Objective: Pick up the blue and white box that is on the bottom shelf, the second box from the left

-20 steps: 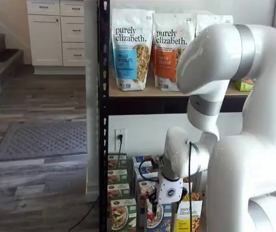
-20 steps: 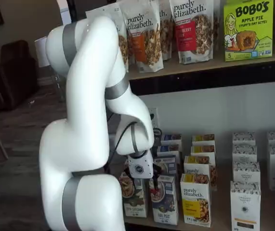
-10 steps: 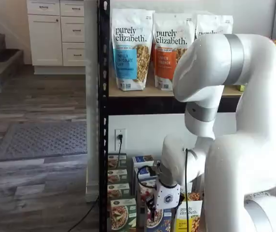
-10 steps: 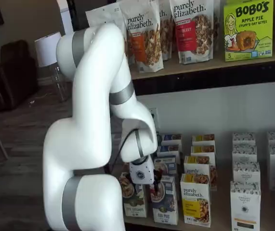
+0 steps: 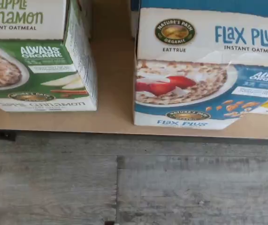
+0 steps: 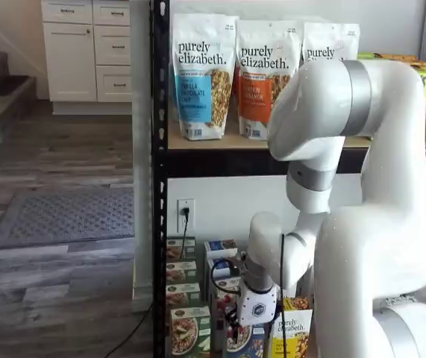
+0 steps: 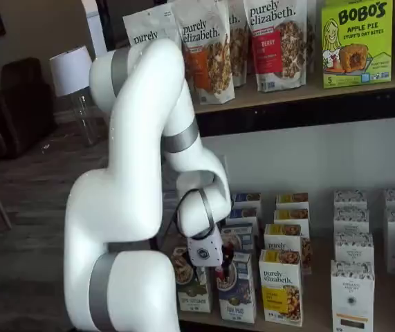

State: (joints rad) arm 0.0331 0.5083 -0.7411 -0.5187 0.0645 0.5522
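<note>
1. Arm [image 6: 369, 209], white with grey joint bands: it fills the right half of one shelf view and the left-centre of the other [image 7: 135, 200], hiding much of the rack behind it.
2. Upper shelf [image 7: 308, 90], tan board on a black rail: it carries "purely elizabeth." bags [image 6: 201, 74], partly masked by the arm, and a yellow-green "BOBO'S APPLE PIE" box [image 7: 356, 41]; the smaller print on it is too fine to read.
3. Bottom shelf [image 5: 112, 117]: in the wrist view its tan board ends just above grey wood-grain flooring [image 5: 134, 187]. In a shelf view only the upper parts of its front boxes show, cut by the lower frame edge.
4. Blue and white box [image 5: 209, 70]: front box of its row on the bottom shelf, upright, cut off at the frame's edge in the wrist view. Legible: "NATURE'S PATH ORGANIC", "EAT TRUE", "FLAX PLUS INSTANT OATMEAL". In both shelf views it stands low in frame [image 7: 237, 294], its top partly covered by the tool.
5. Green-banded box [image 5: 35, 56]: beside it with a clear gap between; reads "APPLE CINNAMON INSTANT OATMEAL", top cropped.
6. Yellow-banded "purely elizabeth." box [image 7: 281, 287]: just beside the blue and white box on its other side.
7. Tool [image 7: 219, 268]: white body just above the blue and white box; the fingers are dark and too small to make out, but it stands released, holding nothing.
</note>
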